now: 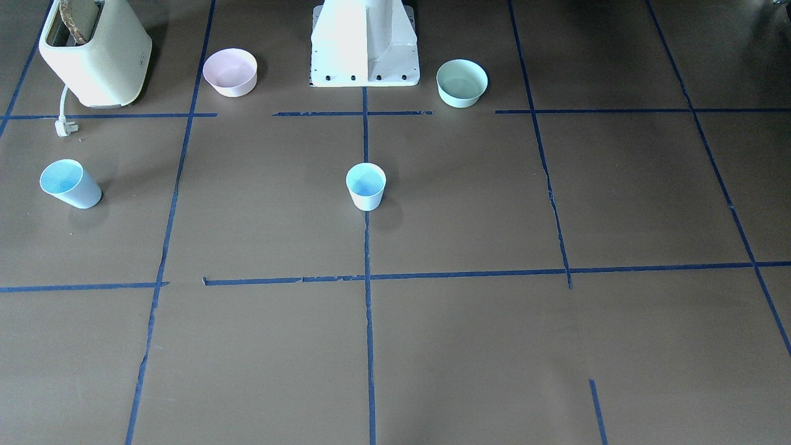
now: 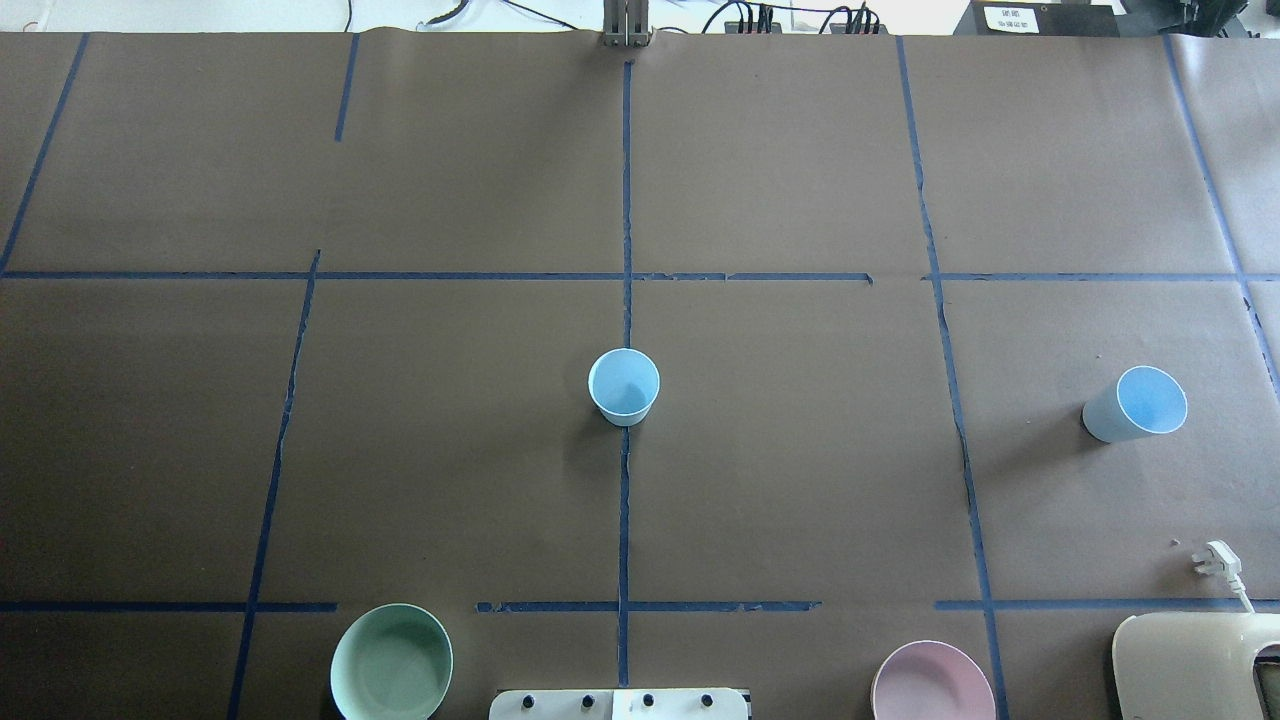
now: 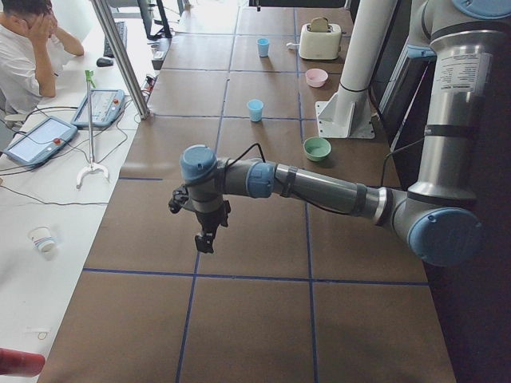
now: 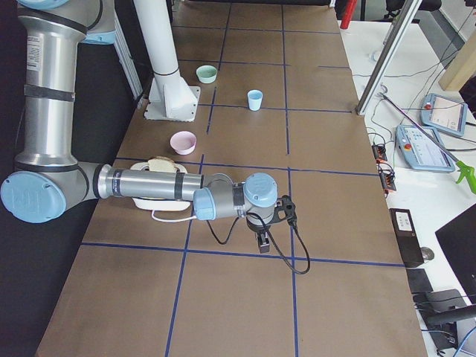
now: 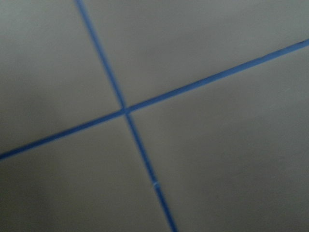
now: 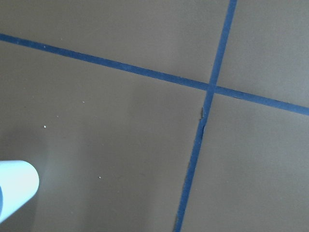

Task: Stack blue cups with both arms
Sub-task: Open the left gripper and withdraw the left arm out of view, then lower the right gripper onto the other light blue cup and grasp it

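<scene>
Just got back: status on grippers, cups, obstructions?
Left gripper, right gripper: hovering off the cups, state unclear. Centre cup, right-side cup: upright, unstacked. Toaster, pink bowl nearer base, not between.

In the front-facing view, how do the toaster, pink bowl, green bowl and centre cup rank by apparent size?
Largest: toaster.
Next: pink bowl and green bowl, which look about alike, so unranked.
Smallest: centre cup.

table cover (image 2: 450, 450): matt brown paper | centre blue cup (image 2: 624, 385): smooth plastic | left arm (image 3: 319, 185): satin grey metal
</scene>
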{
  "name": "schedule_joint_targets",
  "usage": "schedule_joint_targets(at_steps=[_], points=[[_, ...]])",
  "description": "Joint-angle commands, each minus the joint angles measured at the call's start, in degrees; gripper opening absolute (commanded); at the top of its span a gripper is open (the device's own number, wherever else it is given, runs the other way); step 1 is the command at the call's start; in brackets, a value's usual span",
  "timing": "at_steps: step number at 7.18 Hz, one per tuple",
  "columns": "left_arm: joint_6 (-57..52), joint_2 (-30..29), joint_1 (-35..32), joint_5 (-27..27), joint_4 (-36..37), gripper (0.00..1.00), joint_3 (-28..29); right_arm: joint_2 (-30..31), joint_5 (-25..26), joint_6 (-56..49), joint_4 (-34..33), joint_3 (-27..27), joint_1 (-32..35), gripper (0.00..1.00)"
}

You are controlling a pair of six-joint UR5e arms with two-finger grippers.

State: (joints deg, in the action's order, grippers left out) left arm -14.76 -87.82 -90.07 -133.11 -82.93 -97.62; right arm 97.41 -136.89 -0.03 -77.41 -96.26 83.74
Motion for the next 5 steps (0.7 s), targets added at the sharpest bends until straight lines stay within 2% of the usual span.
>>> schedule_joint_targets(at_steps=[1,2,3,5], points=[[1.4,1.1,-0.8,-1.0,-0.8,1.00,0.1,0.7,0.4,18.7,9.2,-1.8,-7.2,1.00],[1.7,1.1,-0.8,-1.2,-0.8,1.00,0.1,0.8,1.6,27.6,16.3,-1.7,-10.9,1.00],[1.7,1.1,-0.8,-3.0,-0.8,1.00,0.4,1.5,1.9,32.8,20.1,-1.9,-14.4,1.00],[1.7,1.1,-0.8,-3.9,-0.8,1.00,0.1,2.4,4.2,34.4,20.9,-2.2,-18.1,1.00]])
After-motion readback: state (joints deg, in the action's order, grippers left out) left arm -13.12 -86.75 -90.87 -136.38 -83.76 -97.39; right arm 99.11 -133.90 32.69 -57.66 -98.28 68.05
